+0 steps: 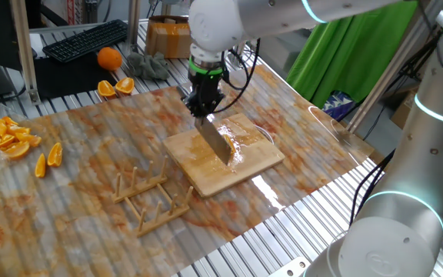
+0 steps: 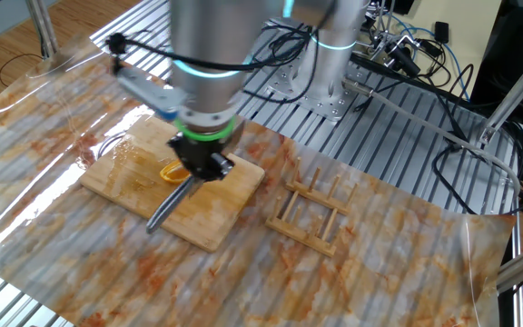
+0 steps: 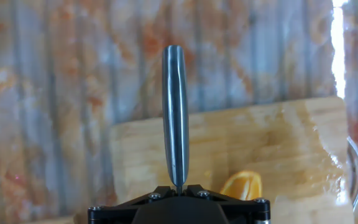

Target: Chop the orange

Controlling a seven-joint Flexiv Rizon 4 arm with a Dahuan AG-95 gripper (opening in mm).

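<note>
One small orange piece [image 2: 172, 171] sits on the wooden board [image 2: 221, 213], approx mid-board, just beside the knife [image 2: 172, 204]. It's crescent-shaped w/ glossy orange flesh and a paler rind edge. In the hand view only part shows [image 3: 244, 185], cut off by the pincer body at the bottom edge; whether blade and piece touch can't be told. In one fixed view the piece is partly hidden behind the blade [image 1: 216, 143] and the board's wet glare.

Pincer [image 2: 205, 164] points down over the board [image 1: 229, 165], clenched on the knife; the handle sticks out of it, and the blade shows too, slanting down toward the board. Fingertips themselves are hard to make out in any view.

Elsewhere on the bench [image 1: 91, 146]: a wooden rack [image 1: 148, 196], a heap of orange wedges [image 1: 6, 137] partly cut off at the left edge, a whole orange [image 1: 109, 58]. Bench cover is stained orange, w/ ripples blurring detail.
</note>
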